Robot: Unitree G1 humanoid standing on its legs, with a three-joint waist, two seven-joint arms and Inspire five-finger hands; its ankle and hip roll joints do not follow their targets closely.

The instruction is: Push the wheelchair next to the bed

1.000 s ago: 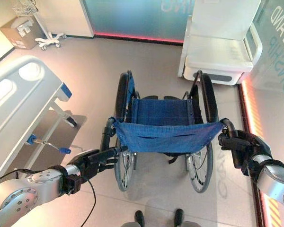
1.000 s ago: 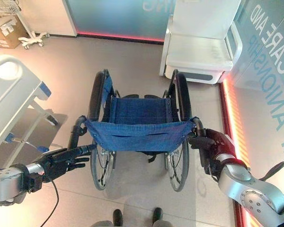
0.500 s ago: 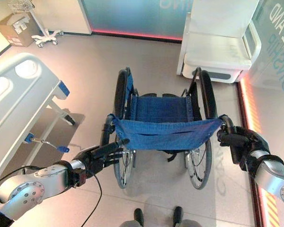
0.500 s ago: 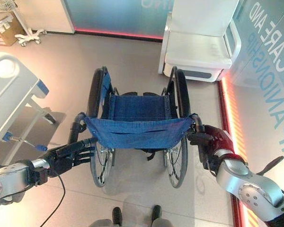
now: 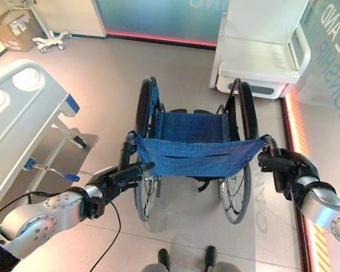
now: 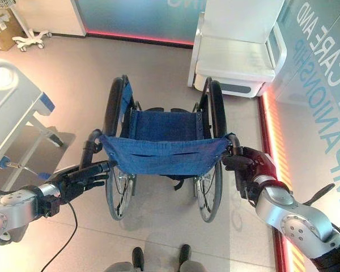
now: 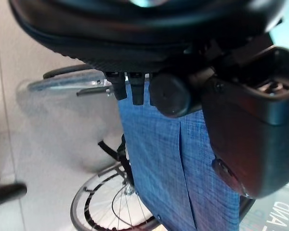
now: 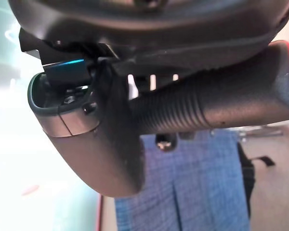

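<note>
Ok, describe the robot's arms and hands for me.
Both arms are silver-grey metal with rounded joint housings ringed by small screws. Each ends in a dark hand: the left hand is black with slim segmented fingers; the right hand is black and bulkier, with a black cuff at the wrist.

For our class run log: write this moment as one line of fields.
stage: taking hold of the push handles | wheelchair: upright, facing away | left hand: open, fingers straight at left push handle | right hand: shut on right push handle | bed: ahead left, apart
</note>
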